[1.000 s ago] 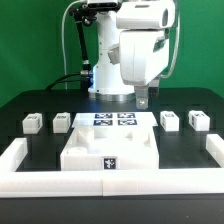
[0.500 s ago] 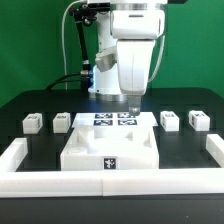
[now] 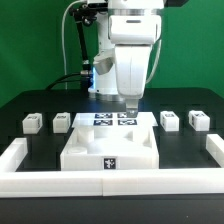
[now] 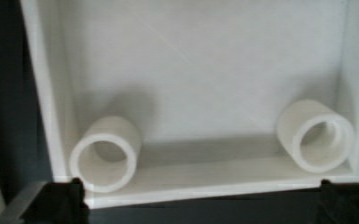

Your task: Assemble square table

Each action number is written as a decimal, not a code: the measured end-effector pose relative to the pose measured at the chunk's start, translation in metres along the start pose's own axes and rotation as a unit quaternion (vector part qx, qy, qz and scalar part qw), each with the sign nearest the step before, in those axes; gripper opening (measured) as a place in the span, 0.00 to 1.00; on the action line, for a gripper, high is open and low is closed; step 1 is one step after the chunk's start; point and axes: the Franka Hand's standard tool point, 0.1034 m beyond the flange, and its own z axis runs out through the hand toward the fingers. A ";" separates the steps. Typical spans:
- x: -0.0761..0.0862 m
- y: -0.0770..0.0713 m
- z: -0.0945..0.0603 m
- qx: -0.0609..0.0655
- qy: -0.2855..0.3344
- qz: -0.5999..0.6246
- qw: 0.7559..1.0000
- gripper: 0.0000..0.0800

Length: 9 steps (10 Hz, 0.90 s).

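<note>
The square table's top (image 3: 110, 148) is a large white slab lying at the front middle of the black surface, with a tag on its near edge. Two small white legs (image 3: 31, 123) (image 3: 61, 121) lie at the exterior view's left, and two more (image 3: 170, 120) (image 3: 198, 120) at its right. My gripper (image 3: 128, 103) hangs open above the slab's far edge, holding nothing. In the wrist view the slab (image 4: 194, 70) fills the picture with two round sockets (image 4: 108, 152) (image 4: 314, 133). The gripper (image 4: 202, 205) shows only its dark fingertips (image 4: 60, 200), spread wide beside the slab's edge.
The marker board (image 3: 112, 120) lies flat just behind the slab. A long white rail (image 3: 110, 186) borders the black surface at the front and runs up both sides (image 3: 14, 150) (image 3: 212, 148). The arm's base (image 3: 105, 85) stands at the back.
The wrist has swung toward the exterior view's left and turned, bringing the gripper over the slab's far edge and a little lower. The jaws stayed open. No part has moved.
</note>
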 end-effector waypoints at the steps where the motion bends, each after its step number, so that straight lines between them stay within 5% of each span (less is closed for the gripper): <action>1: -0.005 -0.010 0.005 -0.003 0.001 0.000 1.000 0.81; 9: -0.023 -0.085 0.047 0.012 0.007 0.013 1.000 0.81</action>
